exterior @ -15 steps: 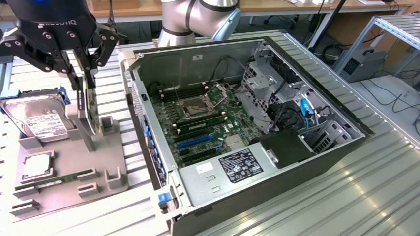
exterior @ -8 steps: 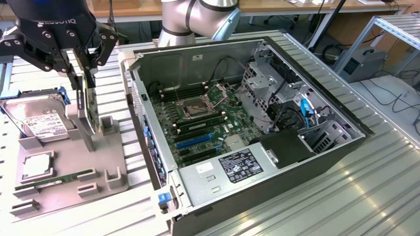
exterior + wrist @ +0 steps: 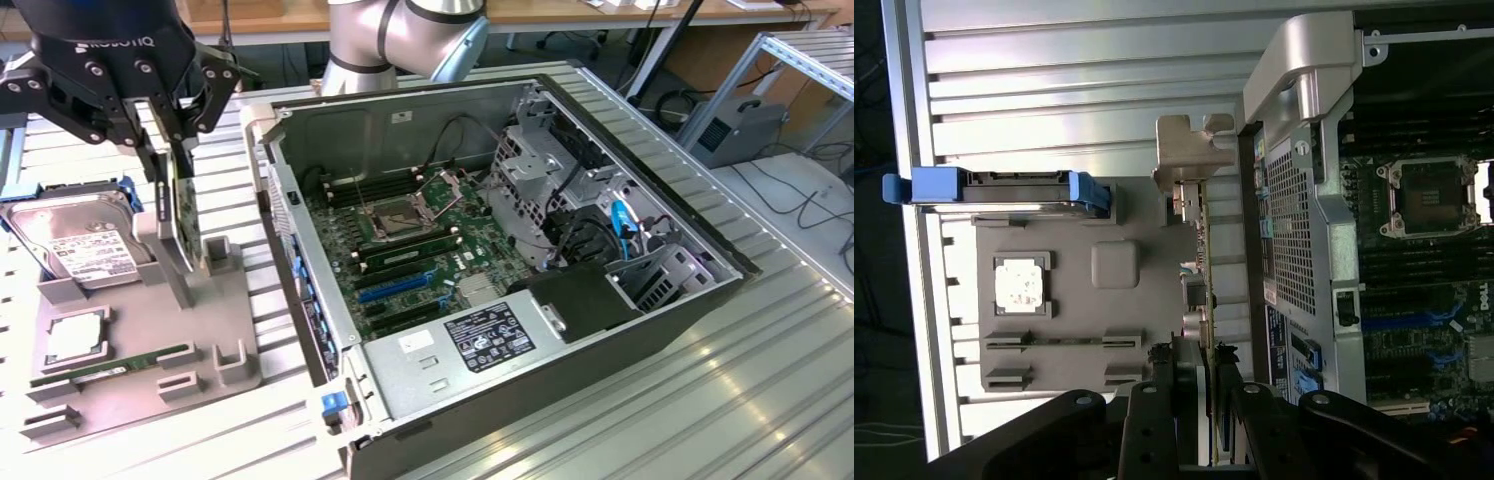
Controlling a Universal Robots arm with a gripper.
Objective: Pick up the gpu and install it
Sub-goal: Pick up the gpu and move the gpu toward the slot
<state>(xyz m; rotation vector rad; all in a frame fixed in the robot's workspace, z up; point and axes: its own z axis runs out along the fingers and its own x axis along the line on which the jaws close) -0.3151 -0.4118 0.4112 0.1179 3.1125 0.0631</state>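
Jaws clamped on upright gpu [image 3: 184,205], perhaps clear of grey tray [image 3: 200,325], case wall [image 3: 287,230] just beside.

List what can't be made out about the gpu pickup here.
- gpu board face: edge-on in both views, parts unreadable.
- Its lower edge versus grey holder: exterior view, holder posts hide seating.
- Gripper upper body: exterior view, cut by frame edge.
- Hard drive label: exterior view, text too small.

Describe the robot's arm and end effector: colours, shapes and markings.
The arm is a silver-grey tube with a rounded blue-grey joint cap. The end effector is black, with pale "ROBOTIQ" lettering on its body and jointed linkage fingers with visible round pivot bolts.
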